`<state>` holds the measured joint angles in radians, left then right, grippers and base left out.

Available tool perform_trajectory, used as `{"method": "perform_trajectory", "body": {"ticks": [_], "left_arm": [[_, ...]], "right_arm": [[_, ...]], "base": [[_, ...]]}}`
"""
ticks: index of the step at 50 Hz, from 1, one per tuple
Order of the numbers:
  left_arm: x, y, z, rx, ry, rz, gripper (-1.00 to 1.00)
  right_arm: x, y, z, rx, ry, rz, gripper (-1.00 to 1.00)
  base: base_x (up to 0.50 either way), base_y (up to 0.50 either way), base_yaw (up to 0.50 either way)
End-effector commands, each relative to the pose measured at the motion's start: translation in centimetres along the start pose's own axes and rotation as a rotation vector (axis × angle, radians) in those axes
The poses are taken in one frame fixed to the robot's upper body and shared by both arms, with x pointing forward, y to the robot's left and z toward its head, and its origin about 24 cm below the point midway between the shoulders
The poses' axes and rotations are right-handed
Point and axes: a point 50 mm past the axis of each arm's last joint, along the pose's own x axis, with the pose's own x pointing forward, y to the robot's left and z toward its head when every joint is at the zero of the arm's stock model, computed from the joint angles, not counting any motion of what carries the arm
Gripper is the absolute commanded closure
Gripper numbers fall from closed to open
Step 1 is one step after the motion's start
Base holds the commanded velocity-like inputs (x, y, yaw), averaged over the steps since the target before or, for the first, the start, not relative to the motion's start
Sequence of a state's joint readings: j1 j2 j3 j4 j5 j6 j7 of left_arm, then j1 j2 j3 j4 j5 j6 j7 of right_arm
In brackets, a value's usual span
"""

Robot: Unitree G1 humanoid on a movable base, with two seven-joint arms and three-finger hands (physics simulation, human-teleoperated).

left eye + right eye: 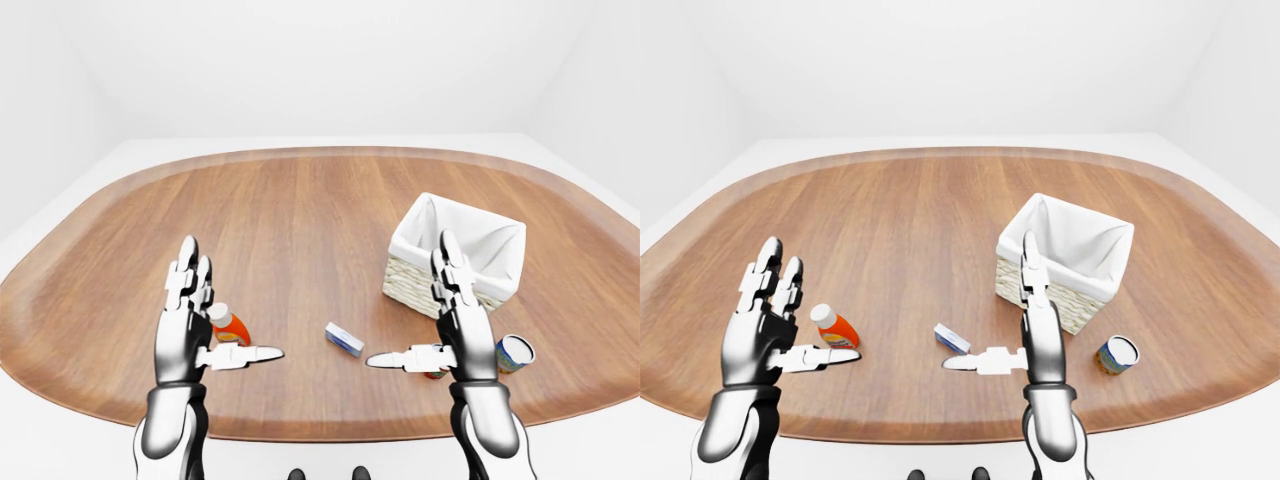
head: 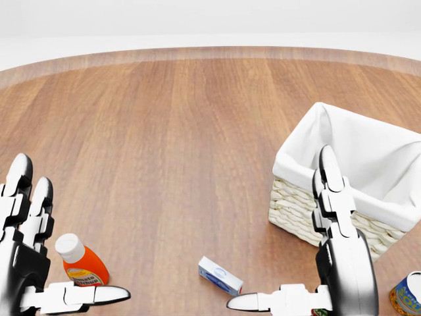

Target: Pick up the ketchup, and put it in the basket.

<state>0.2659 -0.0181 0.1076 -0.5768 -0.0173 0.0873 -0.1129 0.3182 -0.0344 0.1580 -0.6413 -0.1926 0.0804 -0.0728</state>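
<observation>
The ketchup bottle (image 1: 832,327) stands upright on the wooden table (image 1: 900,220), just right of the left hand (image 1: 765,335) in the right-eye view, white cap on top and orange body below. Both hands are spread wide and grip nothing. The left hand is much nearer; the right hand (image 1: 1030,335) hovers well apart from the bottle, close to the lined basket (image 1: 1065,255), so the left looks suited to the reach.

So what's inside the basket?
The basket looks empty: only its white cloth lining shows in the right-eye view. The near wall hides part of the bottom. The ketchup stands on the table, by the left robot hand.
</observation>
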Motion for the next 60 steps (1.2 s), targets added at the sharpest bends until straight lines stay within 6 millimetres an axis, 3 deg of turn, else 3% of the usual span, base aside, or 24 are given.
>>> {"method": "perform_trajectory", "body": {"ticks": [1,8,10,16,17,18,41,53,60], "left_arm": [[0.5,0.8,0.0,0.025,-0.006,0.047,-1.0],[0.6,1.4,-0.1,0.037,-0.006,0.066,-1.0],[1.1,1.9,-1.3,0.061,0.038,0.088,-1.0],[1.6,2.4,-1.7,0.096,0.04,0.122,-1.0],[5.6,5.0,-6.2,0.192,0.141,0.279,-1.0],[5.9,5.2,-6.6,0.198,0.147,0.288,-1.0],[6.3,5.3,-7.8,0.218,0.183,0.296,-1.0],[5.9,4.6,-7.5,0.22,0.168,0.272,-1.0],[5.4,4.2,-9.0,0.239,0.232,0.254,-1.0]], "right_arm": [[0.0,-0.2,0.1,0.001,-0.002,-0.007,-1.0],[0.0,-0.3,0.0,0.001,-0.001,-0.01,-1.0],[0.0,-0.2,0.0,0.001,0.0,-0.008,-1.0],[0.0,-0.2,0.0,0.001,-0.002,-0.007,-1.0],[0.2,-0.1,-0.3,-0.003,0.001,-0.004,-1.0],[0.2,-0.1,-0.3,-0.004,0.001,-0.003,-1.0],[0.2,-0.1,-0.3,-0.004,0.0,-0.003,-1.0],[0.2,-0.3,-0.2,0.0,-0.002,-0.004,-1.0],[0.3,-0.3,-0.4,0.004,0.003,-0.002,-1.0]], "base": [[0.0,0.0,0.0],[0.0,0.0,0.0],[0.0,0.0,0.0],[0.0,0.0,0.0],[0.0,0.0,0.0],[0.0,0.0,0.0],[0.0,0.0,0.0],[0.0,0.0,0.0],[0.0,0.0,0.0]]}}
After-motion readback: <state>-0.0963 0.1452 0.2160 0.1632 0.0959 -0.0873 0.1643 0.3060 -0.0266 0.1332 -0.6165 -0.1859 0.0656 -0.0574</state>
